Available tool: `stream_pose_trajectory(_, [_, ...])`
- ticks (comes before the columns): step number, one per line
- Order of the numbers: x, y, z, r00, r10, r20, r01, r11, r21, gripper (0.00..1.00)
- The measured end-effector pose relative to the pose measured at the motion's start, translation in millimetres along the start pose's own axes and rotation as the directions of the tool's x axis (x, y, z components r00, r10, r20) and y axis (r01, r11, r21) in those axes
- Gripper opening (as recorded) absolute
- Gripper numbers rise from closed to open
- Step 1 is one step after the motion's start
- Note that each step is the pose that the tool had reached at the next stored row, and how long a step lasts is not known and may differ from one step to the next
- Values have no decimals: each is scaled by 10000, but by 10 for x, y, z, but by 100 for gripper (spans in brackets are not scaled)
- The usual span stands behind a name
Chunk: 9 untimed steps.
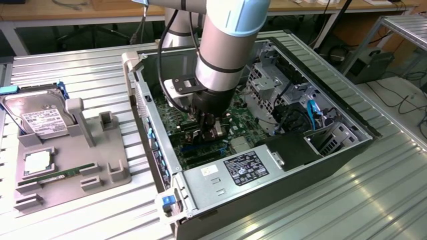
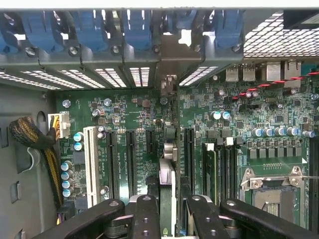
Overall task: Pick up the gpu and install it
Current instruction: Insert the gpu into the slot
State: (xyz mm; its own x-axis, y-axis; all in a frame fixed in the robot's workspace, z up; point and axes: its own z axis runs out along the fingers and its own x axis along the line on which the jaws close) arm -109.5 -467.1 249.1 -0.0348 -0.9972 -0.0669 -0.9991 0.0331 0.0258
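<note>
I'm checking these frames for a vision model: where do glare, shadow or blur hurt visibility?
Exterior view: strong glare on the ribbed silvery metal table; the inside of the open black computer case is shadowed beneath the arm. Wrist view: the green motherboard is evenly lit; the black gripper is soft, and the slim dark gpu card it holds edge-on is slightly blurred.

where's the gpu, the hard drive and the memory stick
gpu (image 2: 168,149), wrist view, top edge between the fingers.
hard drive (image 1: 40,117), exterior view, white label.
memory stick (image 1: 57,176), exterior view, middle of the green strip.
</note>
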Motion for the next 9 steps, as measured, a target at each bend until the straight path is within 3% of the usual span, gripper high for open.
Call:
stream_pose_trajectory(3, [-1,0,-5,10000,-17,17,17,10000,0,26])
stream_pose_trajectory(7, [-9,-3,-59,9999,-86,90,86,10000,-4,26])
stream_pose_trajectory(9, [-8,-3,-85,9999,-101,66,101,9999,-6,26])
